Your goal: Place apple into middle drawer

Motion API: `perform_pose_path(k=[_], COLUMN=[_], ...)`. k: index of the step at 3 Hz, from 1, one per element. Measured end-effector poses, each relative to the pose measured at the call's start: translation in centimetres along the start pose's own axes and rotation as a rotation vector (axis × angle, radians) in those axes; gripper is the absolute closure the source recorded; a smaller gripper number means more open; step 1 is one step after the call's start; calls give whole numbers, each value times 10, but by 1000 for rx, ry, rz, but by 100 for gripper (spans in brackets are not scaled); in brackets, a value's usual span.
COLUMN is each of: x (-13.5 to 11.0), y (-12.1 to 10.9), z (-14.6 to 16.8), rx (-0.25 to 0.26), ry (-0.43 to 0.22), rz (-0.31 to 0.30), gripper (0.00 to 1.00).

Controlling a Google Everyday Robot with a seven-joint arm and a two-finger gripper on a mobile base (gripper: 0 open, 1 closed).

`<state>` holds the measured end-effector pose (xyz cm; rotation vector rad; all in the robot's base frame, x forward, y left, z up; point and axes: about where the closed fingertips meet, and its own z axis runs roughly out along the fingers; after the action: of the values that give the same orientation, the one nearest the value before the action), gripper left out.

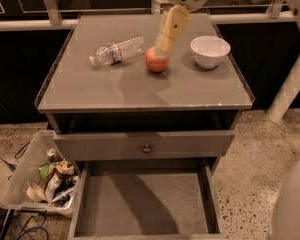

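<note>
The red-orange apple (156, 60) sits on the grey cabinet top (140, 89), near the middle, between a water bottle and a white bowl. My gripper (163, 47) reaches down from the top of the camera view, and its cream-coloured tip is above the apple, over its upper right side. The middle drawer (145, 201) is pulled out at the bottom of the view, its flat grey floor bare. Above it is a shut drawer front with a small round knob (147, 148).
A clear plastic water bottle (117, 50) lies on its side left of the apple. A white bowl (210, 51) stands to the apple's right. A plastic bin of rubbish (42, 181) sits on the floor left of the open drawer. A white post (290, 84) stands at the right.
</note>
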<state>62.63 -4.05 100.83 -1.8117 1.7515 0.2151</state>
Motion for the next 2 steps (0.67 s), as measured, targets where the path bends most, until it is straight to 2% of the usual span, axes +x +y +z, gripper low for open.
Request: perform_pose_path(k=[1,2], x=[-15,-16], y=[0,0], z=[15,15], rx=[-51,-53], ry=[-31,-32], rz=[-19,-20], gripper=[0,0])
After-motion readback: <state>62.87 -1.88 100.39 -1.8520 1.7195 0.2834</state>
